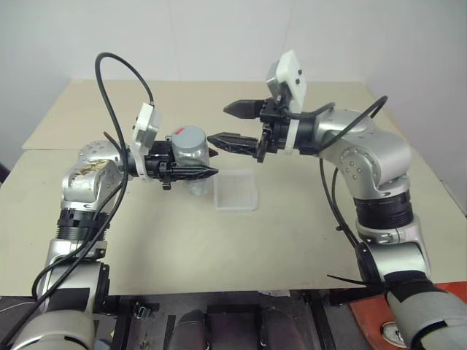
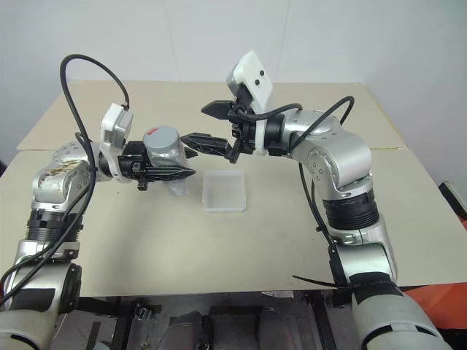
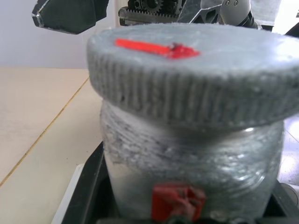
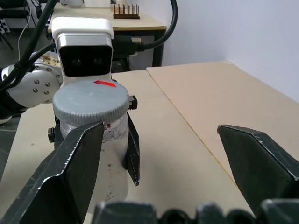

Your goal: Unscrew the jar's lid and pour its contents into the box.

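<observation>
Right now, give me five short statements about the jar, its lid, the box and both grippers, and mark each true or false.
1. The lid is on the jar. True.
2. The left gripper hangs open and empty. False: it is shut on the jar, which it holds upright above the table.
3. The right gripper is open. True: its fingers are spread and grip nothing.
4. The right gripper is clamped on the lid. False: it is beside the jar, with one finger close to the lid.
5. The box is stacked on the lid. False: it lies on the table, below and beside the jar.
</observation>
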Available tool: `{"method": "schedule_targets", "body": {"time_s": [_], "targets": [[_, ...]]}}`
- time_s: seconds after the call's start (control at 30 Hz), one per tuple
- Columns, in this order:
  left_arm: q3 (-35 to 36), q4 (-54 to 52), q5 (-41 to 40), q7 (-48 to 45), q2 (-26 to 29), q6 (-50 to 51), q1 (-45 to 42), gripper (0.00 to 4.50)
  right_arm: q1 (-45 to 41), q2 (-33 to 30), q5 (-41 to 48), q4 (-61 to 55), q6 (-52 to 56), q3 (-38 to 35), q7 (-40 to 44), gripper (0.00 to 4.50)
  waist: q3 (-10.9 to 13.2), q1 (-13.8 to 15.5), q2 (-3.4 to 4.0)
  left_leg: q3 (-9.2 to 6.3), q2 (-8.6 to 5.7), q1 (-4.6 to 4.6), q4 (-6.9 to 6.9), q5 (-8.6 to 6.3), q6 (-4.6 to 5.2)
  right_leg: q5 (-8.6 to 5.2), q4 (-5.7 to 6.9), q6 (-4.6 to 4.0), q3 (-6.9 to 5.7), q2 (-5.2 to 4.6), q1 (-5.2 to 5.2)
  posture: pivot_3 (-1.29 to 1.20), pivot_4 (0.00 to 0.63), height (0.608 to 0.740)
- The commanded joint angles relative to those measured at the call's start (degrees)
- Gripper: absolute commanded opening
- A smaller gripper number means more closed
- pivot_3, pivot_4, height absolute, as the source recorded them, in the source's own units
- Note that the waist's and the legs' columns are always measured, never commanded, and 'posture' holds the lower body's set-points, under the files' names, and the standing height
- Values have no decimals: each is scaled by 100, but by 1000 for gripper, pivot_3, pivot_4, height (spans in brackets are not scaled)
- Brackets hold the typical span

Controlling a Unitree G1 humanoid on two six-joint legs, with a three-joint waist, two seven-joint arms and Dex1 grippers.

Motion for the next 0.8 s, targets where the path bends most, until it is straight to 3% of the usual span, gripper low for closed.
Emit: {"method": "schedule_targets", "body": {"time_s": [0.03,0.37,0.8], "targets": [[83,-97,-54,-9,40,-80,-154,1925,-6,-226,217,-326,109,-322,151,4478,0,15,0,-1,0,0,0,0,0,0,-1,0,0,-1,1,0,150,740],[74,1,-16,-8,12,-120,-202,1925,-98,82,748,-1031,661,-214,-98,4478,0,-18,0,-2,2,0,0,0,0,0,3,0,0,1,0,0,150,740],[84,-58,-29,-6,28,-107,-173,1925,-602,737,161,-610,841,477,-769,4478,0,-7,0,-1,0,0,1,0,0,0,3,0,-1,0,0,0,150,740]]}}
